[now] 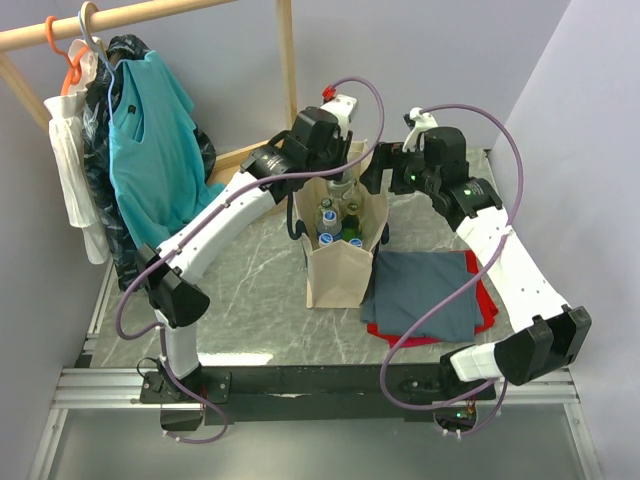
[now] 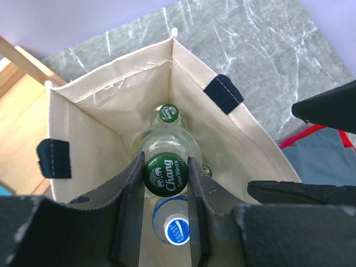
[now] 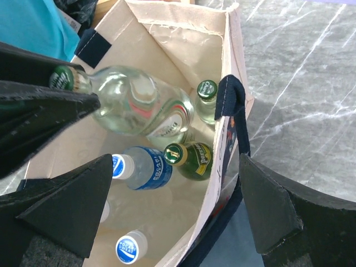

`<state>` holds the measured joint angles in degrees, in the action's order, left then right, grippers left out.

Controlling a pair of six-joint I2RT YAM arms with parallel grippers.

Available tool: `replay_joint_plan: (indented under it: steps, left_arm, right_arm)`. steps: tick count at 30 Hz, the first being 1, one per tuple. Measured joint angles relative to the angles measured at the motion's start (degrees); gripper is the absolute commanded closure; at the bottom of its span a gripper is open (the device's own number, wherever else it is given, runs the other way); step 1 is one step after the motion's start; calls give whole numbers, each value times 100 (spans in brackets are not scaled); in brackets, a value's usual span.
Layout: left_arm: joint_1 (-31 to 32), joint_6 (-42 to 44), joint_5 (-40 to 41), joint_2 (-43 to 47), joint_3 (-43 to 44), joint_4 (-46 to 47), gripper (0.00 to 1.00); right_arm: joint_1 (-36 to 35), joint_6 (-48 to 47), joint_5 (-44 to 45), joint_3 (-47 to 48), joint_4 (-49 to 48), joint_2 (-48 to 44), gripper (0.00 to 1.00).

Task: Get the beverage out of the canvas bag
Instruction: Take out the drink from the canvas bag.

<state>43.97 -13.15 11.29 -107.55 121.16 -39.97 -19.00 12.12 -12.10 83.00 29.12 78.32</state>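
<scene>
The beige canvas bag [image 1: 335,275] stands upright mid-table with several bottles inside. My left gripper [image 2: 166,167] is down in its mouth, shut on the green Chang cap of a clear glass soda bottle [image 2: 166,174]. That bottle [image 3: 139,105] leans inside the bag, its cap between the left fingers [image 3: 44,105]. My right gripper [image 3: 177,161] stands open astride the bag's right wall and navy handle [image 3: 231,111], one finger inside and one outside, gripping nothing. A green Perrier bottle [image 3: 192,158] and blue-capped Pocari bottles [image 3: 139,167] lie lower in the bag.
A folded grey-blue cloth [image 1: 425,290] over something red lies right of the bag. A wooden rack with a teal garment [image 1: 150,140] and other clothes stands at the back left. The table top is grey marble [image 1: 250,270].
</scene>
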Motion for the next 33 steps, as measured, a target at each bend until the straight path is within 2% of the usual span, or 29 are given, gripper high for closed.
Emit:
replay_joint_plan:
  steps: [17,33]
  left_arm:
    - [0,219,214,9,516,-804,99]
    - [0,299,247,490,608,-890,99]
  right_arm:
    - [0,2,-118,-286,-118,-133,0]
    - [0,48,-282,-234,-125,-122,0]
